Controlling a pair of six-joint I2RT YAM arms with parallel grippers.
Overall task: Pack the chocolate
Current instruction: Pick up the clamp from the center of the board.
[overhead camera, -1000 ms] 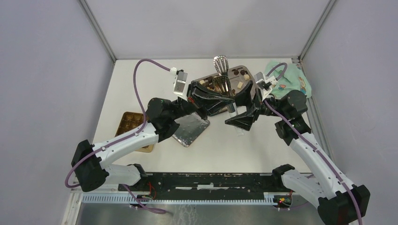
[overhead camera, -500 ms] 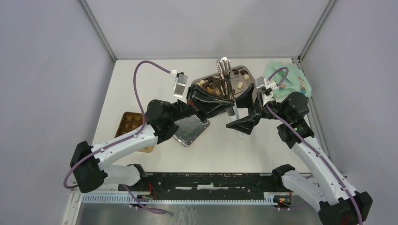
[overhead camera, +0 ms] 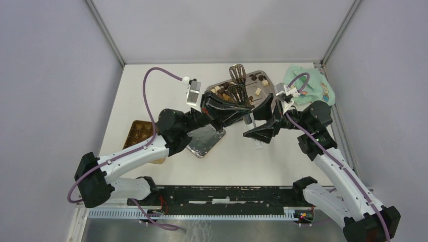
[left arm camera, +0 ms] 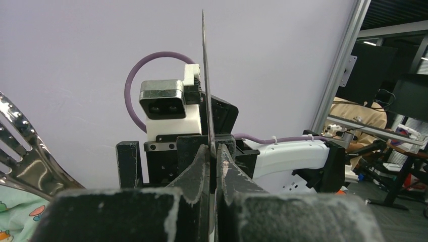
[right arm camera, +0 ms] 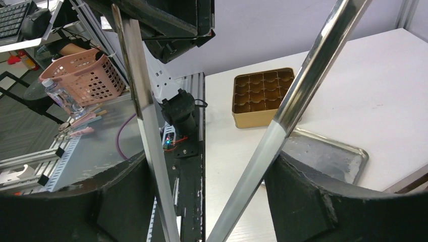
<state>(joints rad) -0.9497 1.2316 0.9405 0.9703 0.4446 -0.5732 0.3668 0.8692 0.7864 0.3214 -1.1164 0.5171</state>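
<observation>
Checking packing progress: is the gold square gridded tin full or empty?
Empty: every visible compartment of the gold square gridded tin is bare.

chocolate [overhead camera: 258,91] | small dark, brown, cream pieces | loose, scattered | in far silver tray [overhead camera: 270,84]

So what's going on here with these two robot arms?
They are packing chocolate, and both arms meet at the silver tongs. The left gripper is shut on the tongs. The right gripper has its fingers on either side of both tong arms; whether it grips yet is unclear. The tong heads sit over the tray of chocolate at the back. The cells of the gold tin that show look empty.
</observation>
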